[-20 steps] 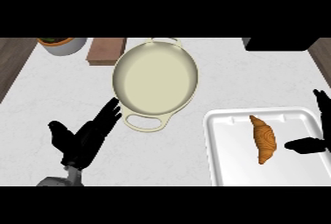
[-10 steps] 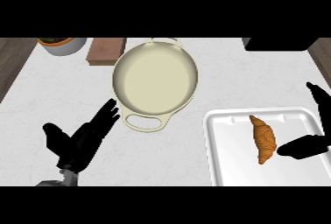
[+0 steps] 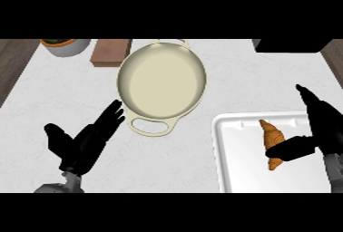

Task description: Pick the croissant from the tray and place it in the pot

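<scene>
The croissant (image 3: pixel 271 142) lies on the white tray (image 3: pixel 231 154) at the counter's near right corner, long axis running near-to-far. The right hand (image 3: pixel 320 131) is way closer: fingers spread wide, thumb already over the croissant, the pastry just to its left. The left hand (image 3: pixel 85 142) rests open near the pot (image 3: pixel 161 79), which sits mid-counter, empty.

A cream oval pot (image 3: pixel 161 84) sits at twelve o'clock. At four o'clock a croissant (image 3: pixel 271 140) lies on a white tray (image 3: pixel 231 154), the right hand (image 3: pixel 321 131) open, thumb across it. The left hand (image 3: pixel 84 145) rests open at eight o'clock.
</scene>
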### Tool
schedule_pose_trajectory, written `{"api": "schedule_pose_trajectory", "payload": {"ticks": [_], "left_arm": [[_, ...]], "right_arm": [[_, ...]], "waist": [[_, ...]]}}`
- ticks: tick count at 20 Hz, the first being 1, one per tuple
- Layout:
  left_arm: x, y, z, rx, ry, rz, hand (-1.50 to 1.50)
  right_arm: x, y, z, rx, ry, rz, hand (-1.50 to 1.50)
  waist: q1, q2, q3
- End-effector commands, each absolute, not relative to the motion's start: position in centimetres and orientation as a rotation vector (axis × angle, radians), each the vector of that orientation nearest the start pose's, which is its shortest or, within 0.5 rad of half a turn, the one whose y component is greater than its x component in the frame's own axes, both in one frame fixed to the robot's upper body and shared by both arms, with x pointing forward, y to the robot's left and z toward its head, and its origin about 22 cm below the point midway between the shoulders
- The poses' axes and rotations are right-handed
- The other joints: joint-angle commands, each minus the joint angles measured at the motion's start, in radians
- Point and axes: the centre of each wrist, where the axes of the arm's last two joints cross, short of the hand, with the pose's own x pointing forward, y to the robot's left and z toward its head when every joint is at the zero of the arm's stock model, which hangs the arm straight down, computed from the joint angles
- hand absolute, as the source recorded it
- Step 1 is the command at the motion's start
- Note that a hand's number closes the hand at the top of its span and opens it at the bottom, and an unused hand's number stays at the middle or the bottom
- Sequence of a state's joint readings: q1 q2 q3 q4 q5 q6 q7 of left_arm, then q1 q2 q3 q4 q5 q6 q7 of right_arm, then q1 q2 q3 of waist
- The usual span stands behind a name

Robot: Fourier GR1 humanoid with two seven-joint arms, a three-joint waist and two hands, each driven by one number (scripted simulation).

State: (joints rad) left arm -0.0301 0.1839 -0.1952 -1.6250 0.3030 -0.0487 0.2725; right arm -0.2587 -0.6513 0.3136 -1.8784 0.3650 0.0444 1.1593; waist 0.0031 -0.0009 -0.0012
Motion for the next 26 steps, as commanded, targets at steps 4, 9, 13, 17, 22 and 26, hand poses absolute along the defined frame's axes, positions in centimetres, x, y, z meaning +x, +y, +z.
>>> {"api": "schedule_pose_trajectory", "payload": {"ticks": [4, 9, 13, 17, 22, 26], "left_arm": [[23.0, 20.6, 2.7, -0.275, -1.331, -0.129, 0.0], [23.6, 20.8, 1.6, -0.273, -1.32, -0.154, 0.0], [23.9, 21.9, 2.3, -0.265, -1.304, -0.169, 0.0], [24.3, 22.9, 2.2, -0.27, -1.333, -0.148, 0.0], [24.0, 22.4, 1.6, -0.259, -1.336, -0.142, 0.0], [25.3, 22.7, 2.3, -0.269, -1.332, -0.152, 0.0]], "right_arm": [[27.2, -23.5, 11.7, -0.933, -0.724, 0.543, -1.5], [25.3, -22.2, 9.6, -0.995, -0.636, 0.6, -1.5], [26.8, -24.1, 7.0, -1.08, -0.583, 0.618, -1.5], [26.1, -23.2, 7.5, -1.053, -0.568, 0.637, -1.5], [27.5, -22.9, 6.3, -1.033, -0.554, 0.646, -1.5], [27.5, -23.7, 5.5, -1.02, -0.535, 0.627, -1.5]], "waist": [[0.004, 0.0, 0.001], [-0.006, -0.002, 0.0], [0.0, 0.0, 0.001], [-0.002, 0.0, 0.001], [0.0, 0.001, 0.001], [-0.002, 0.001, 0.001]]}}
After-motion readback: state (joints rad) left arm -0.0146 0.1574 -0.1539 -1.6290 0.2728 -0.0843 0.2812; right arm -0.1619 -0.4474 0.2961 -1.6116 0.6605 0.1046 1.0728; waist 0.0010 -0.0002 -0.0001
